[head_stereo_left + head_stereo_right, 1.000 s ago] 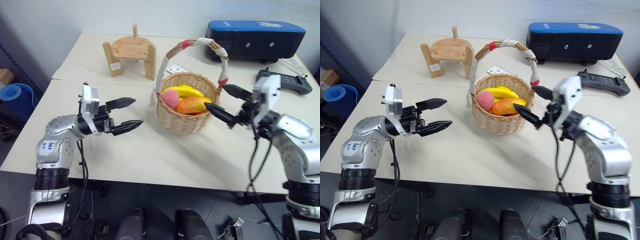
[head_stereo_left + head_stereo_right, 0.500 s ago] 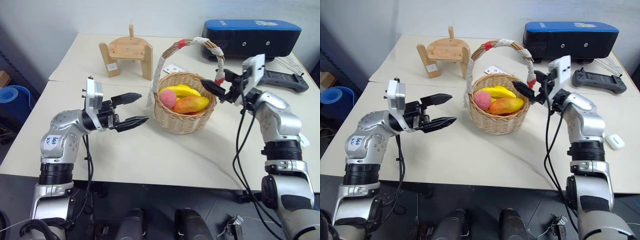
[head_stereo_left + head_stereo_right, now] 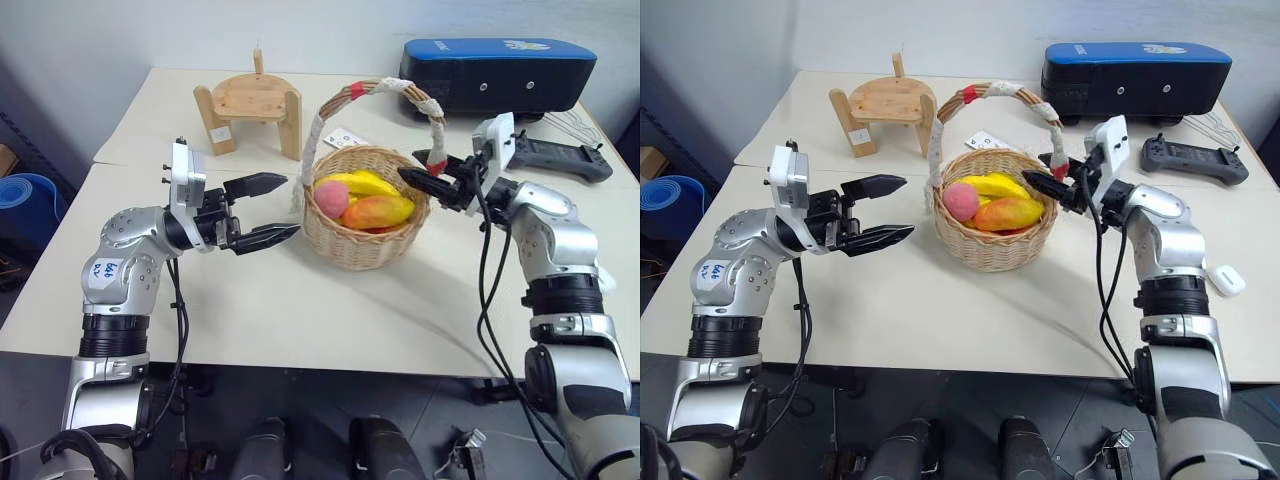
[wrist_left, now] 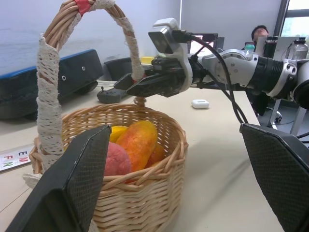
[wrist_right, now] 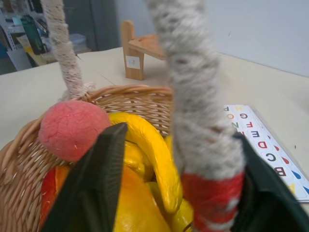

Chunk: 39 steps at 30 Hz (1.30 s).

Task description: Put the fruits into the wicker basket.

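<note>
The wicker basket [image 3: 365, 248] stands mid-table, its cloth-wrapped handle [image 3: 385, 88] arching over it. Inside lie the fruits: a yellow banana [image 3: 365, 182], an orange-red mango [image 3: 380, 210] and a pink peach [image 3: 331, 197]. My right gripper [image 3: 412, 168] is at the handle's right foot, beside the red band, still open around the handle; the right wrist view shows the handle [image 5: 203, 121] between its fingers. My left gripper [image 3: 293, 205] hangs open and empty just left of the basket, pointing at it.
A wooden stand [image 3: 250, 100] is at the back left and a blue case [image 3: 490, 70] at the back right, with a black controller [image 3: 560, 160] before it. A letter card [image 3: 345, 138] lies behind the basket. A small white case [image 3: 1227, 280] sits at the right.
My right gripper moved in from the basket's right side to the handle's foot and narrowed around it. The left gripper stayed open, about where it was.
</note>
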Each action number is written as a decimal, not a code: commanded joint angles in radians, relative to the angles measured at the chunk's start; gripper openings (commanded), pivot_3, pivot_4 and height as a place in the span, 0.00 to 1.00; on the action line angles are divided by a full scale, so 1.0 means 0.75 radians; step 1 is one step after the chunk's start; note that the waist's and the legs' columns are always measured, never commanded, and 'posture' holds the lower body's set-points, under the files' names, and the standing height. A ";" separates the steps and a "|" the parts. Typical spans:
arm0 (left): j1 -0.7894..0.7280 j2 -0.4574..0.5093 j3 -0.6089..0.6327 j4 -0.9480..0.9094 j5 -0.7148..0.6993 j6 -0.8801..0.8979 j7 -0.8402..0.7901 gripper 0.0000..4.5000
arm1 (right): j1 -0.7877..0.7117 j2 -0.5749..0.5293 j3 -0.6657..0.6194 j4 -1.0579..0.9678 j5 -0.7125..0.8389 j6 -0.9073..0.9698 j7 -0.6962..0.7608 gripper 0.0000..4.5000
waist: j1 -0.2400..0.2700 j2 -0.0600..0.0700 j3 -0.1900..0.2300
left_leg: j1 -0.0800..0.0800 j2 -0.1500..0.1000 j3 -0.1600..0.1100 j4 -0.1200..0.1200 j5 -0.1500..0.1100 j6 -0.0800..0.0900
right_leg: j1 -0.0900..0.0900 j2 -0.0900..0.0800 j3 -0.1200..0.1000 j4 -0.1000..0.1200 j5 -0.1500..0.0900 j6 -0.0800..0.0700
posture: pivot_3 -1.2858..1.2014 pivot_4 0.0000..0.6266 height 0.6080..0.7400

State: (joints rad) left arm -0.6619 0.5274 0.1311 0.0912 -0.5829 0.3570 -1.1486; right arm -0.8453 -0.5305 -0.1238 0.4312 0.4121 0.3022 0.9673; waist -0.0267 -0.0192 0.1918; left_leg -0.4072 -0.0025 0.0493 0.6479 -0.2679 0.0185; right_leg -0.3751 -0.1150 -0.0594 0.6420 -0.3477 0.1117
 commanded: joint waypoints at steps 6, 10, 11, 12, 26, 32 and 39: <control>-0.004 -0.026 -0.001 -0.052 -0.013 -0.020 0.040 1.00 | 0.226 -0.046 -0.112 -0.484 0.125 0.104 -0.078 0.05 | 0.003 0.000 0.000 | 0.000 0.000 0.000 0.000 0.000 0.000 | 0.000 0.000 0.000 0.000 0.000 0.000 | 0.52 0.24 1.00; 0.001 -0.038 -0.025 -0.089 -0.027 -0.006 0.039 1.00 | 0.369 -0.066 -0.248 -0.775 0.230 0.231 -0.227 0.05 | 0.007 0.000 0.000 | 0.000 0.000 0.000 0.000 0.000 0.000 | 0.000 -0.001 0.000 0.000 0.000 0.000 | 0.52 0.24 1.00; -0.002 -0.044 -0.032 -0.087 -0.027 -0.006 0.037 1.00 | 0.422 -0.071 -0.315 -0.860 0.256 0.256 -0.284 0.05 | 0.013 0.000 0.000 | -0.001 0.000 0.000 0.000 0.000 0.000 | 0.000 -0.001 0.000 -0.001 0.000 0.000 | 0.52 0.24 1.00; -0.008 -0.049 -0.039 -0.080 -0.023 -0.008 0.033 1.00 | 0.477 -0.080 -0.388 -0.935 0.276 0.284 -0.346 0.05 | 0.022 0.000 0.000 | -0.001 0.000 0.000 0.000 0.000 0.000 | 0.000 -0.001 0.000 -0.001 0.000 0.000 | 0.52 0.24 1.00; -0.018 -0.071 -0.090 -0.038 0.001 -0.007 0.007 1.00 | 0.732 -0.318 -0.734 -0.679 -0.050 0.050 -0.675 0.05 | 0.039 0.001 0.000 | 0.002 -0.001 0.004 0.000 0.000 0.001 | 0.002 0.000 0.003 -0.007 0.001 0.001 | 0.52 0.24 1.00; 0.057 -0.060 -0.089 -0.101 0.000 -0.004 0.038 1.00 | 0.634 -0.260 -0.680 -0.416 -0.044 -0.032 -0.688 0.05 | 0.025 0.008 0.002 | 0.002 -0.001 0.006 -0.001 0.001 0.002 | 0.000 0.001 0.006 -0.005 0.001 0.001 | 0.52 0.24 1.00; 0.066 -0.034 -0.079 -0.116 0.003 -0.007 0.053 1.00 | 0.640 -0.246 -0.707 -0.349 0.031 -0.014 -0.681 0.41 | 0.035 0.009 0.002 | 0.002 -0.001 0.007 0.000 0.001 0.002 | 0.001 0.001 0.007 -0.001 0.002 0.001 | 0.52 0.24 1.00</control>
State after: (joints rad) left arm -0.6093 0.4915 0.0586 0.0415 -0.5818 0.3617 -1.1126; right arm -0.3741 -0.7023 -0.6211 0.1940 0.4153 0.3108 0.4504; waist -0.0006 -0.0122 0.1935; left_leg -0.4057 -0.0032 0.0541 0.6482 -0.2668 0.0205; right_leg -0.3744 -0.1145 -0.0534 0.6414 -0.3466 0.1128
